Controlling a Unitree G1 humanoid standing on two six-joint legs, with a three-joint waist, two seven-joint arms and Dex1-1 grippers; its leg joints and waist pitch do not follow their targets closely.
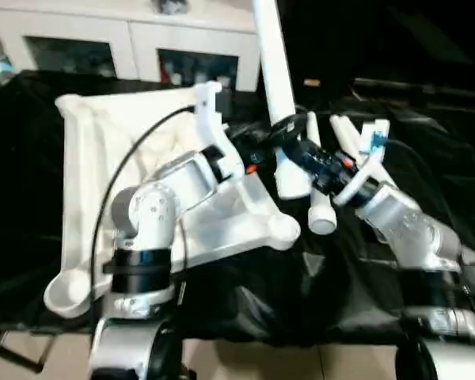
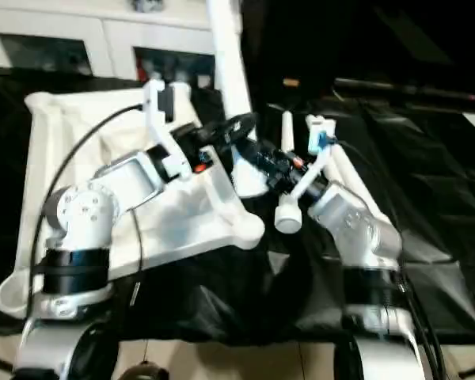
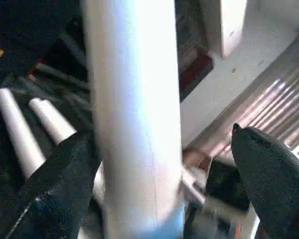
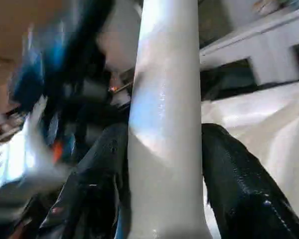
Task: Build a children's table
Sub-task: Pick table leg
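Observation:
The white table top (image 1: 103,150) lies upside down on the black cloth, ribbed side up. At its right edge one white leg (image 1: 273,71) stands upright. My left gripper (image 3: 159,134) is open around this leg: one finger (image 3: 65,169) touches it and the other stands well apart. My right gripper (image 4: 164,129) is shut on the leg's lower part, with a black finger (image 4: 239,184) pressed on each side. Both grippers meet at the leg (image 1: 281,149). The leg's foot is in plain view below them, and it does not sit in a socket.
Two loose white legs (image 1: 320,198) (image 1: 347,134) lie on the black cloth (image 1: 317,293) to the right of the top. A white cabinet with glass doors (image 1: 127,39) stands behind. A round corner socket (image 1: 67,289) shows at the top's near left corner.

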